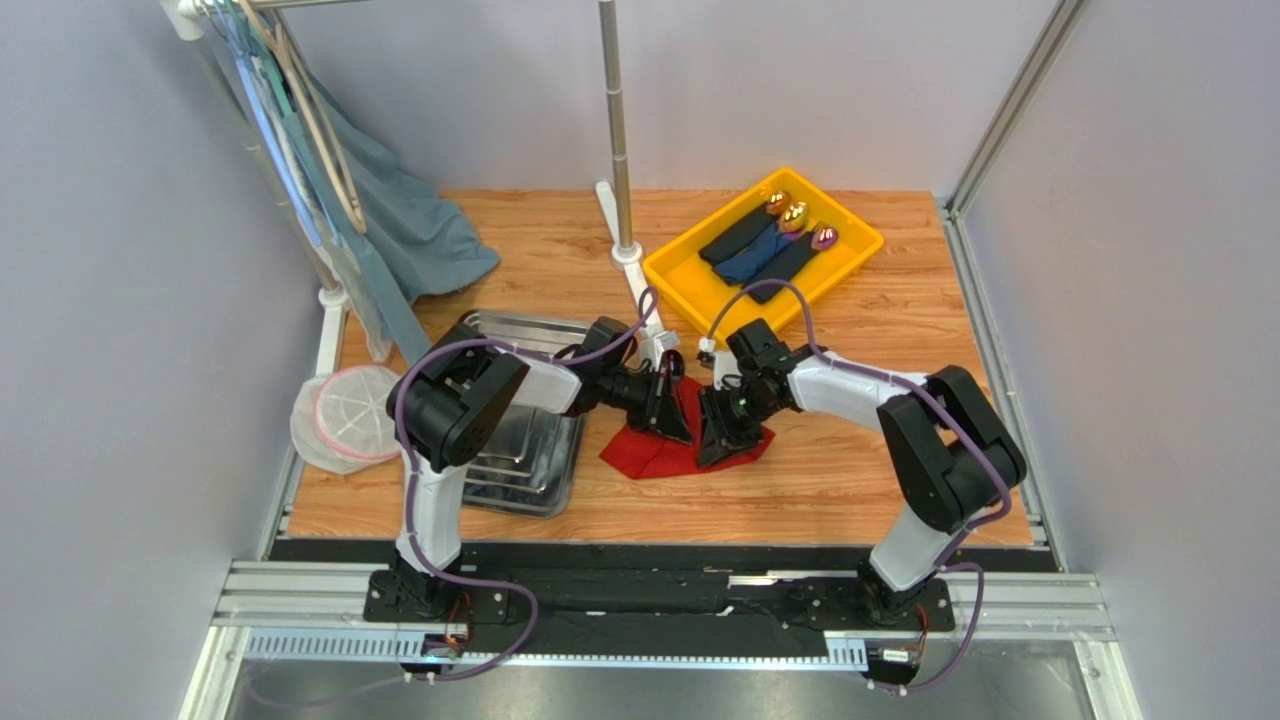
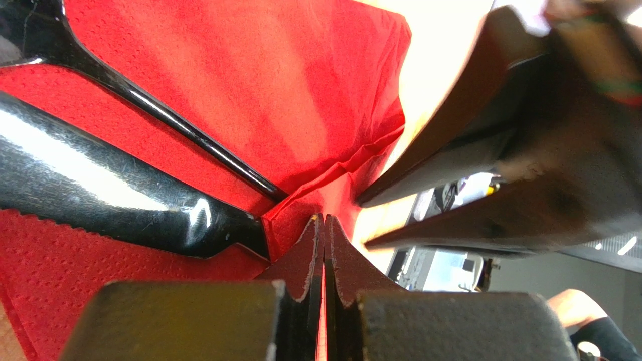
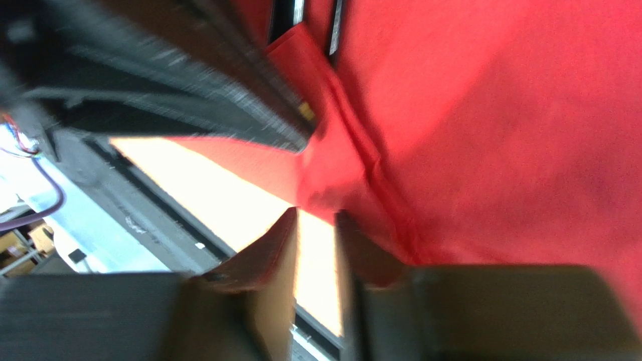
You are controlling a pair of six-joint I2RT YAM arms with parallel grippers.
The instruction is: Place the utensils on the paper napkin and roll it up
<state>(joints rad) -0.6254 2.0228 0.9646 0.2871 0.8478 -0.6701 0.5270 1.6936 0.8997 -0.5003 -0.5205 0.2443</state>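
Note:
The red paper napkin (image 1: pixel 649 455) lies on the wooden table between my two grippers. In the left wrist view, black utensils lie on the napkin (image 2: pixel 286 75): a slim handle (image 2: pixel 188 135) and a broader glossy piece (image 2: pixel 113 188). My left gripper (image 2: pixel 324 219) is shut on a folded edge of the napkin; it sits at the napkin's left side (image 1: pixel 672 420). My right gripper (image 3: pixel 316 214) stands at the napkin's (image 3: pixel 490 135) edge with a narrow gap between its jaws and nothing between them; it shows in the top view (image 1: pixel 715 446). Two dark utensil ends (image 3: pixel 335 30) show at the top.
A steel tray (image 1: pixel 519 450) sits left of the napkin. A yellow bin (image 1: pixel 684 285) with dark rolled napkins stands at the back. A white mesh cover (image 1: pixel 349 420) lies at the far left. A rack pole (image 1: pixel 616 135) and hanging cloth (image 1: pixel 406 225) stand behind.

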